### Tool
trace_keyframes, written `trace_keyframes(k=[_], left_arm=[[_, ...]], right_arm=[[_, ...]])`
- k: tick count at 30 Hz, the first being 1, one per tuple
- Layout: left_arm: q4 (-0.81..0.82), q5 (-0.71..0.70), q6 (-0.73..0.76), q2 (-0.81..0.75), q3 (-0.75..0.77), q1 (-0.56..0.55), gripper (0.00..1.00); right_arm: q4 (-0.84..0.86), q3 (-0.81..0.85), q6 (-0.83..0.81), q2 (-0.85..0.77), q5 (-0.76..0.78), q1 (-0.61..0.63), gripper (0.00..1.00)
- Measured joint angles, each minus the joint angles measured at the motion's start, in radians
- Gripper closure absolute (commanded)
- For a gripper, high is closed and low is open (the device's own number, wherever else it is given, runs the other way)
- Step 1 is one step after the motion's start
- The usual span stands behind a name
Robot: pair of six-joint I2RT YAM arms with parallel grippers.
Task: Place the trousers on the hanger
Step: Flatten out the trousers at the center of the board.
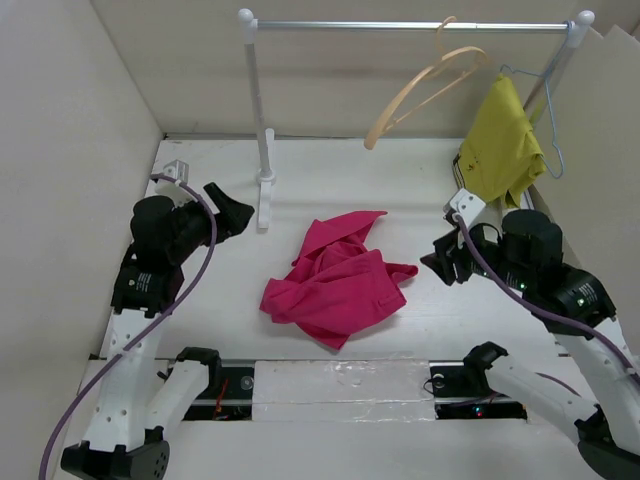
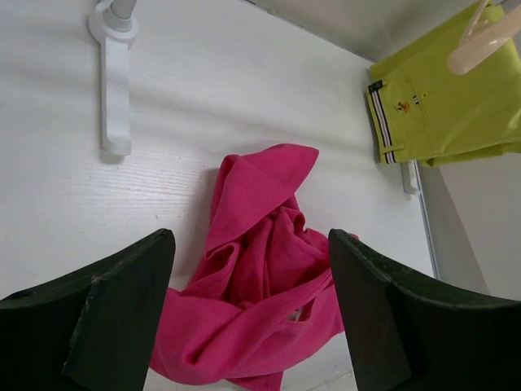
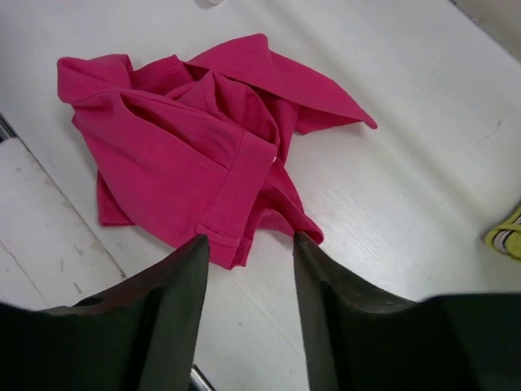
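The magenta trousers (image 1: 338, 278) lie crumpled in a heap on the white table, midway between the two arms. They also show in the left wrist view (image 2: 260, 277) and the right wrist view (image 3: 179, 138). The tan wooden hanger (image 1: 425, 85) hangs tilted from the rail at the back right; its pale end shows in the left wrist view (image 2: 487, 39). My left gripper (image 1: 240, 215) is open and empty, above the table left of the trousers. My right gripper (image 1: 436, 262) is open and empty, just right of the trousers.
A white rack with a metal rail (image 1: 410, 25) stands at the back; its left post (image 1: 262, 150) and foot stand near the trousers. A mustard-yellow garment (image 1: 502, 140) hangs on a blue-grey wire hanger (image 1: 545, 115) at the right. White walls enclose the table.
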Motion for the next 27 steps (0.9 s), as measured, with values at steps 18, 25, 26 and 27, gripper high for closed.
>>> trace_keyframes(k=[18, 25, 26, 27], left_arm=[[-0.228, -0.085, -0.132, -0.004, -0.346, 0.015, 0.01], [-0.22, 0.018, -0.241, -0.107, -0.497, -0.001, 0.01], [-0.206, 0.034, -0.259, -0.115, -0.523, -0.002, 0.01], [-0.188, 0.047, -0.276, -0.121, -0.553, -0.003, 0.01]], right_arm=[[0.217, -0.327, -0.024, 0.104, -0.084, 0.0, 0.16], [0.407, -0.451, -0.024, 0.243, -0.18, 0.0, 0.07], [0.436, -0.451, -0.025, 0.268, -0.197, 0.0, 0.06], [0.436, -0.451, -0.025, 0.268, -0.197, 0.0, 0.06]])
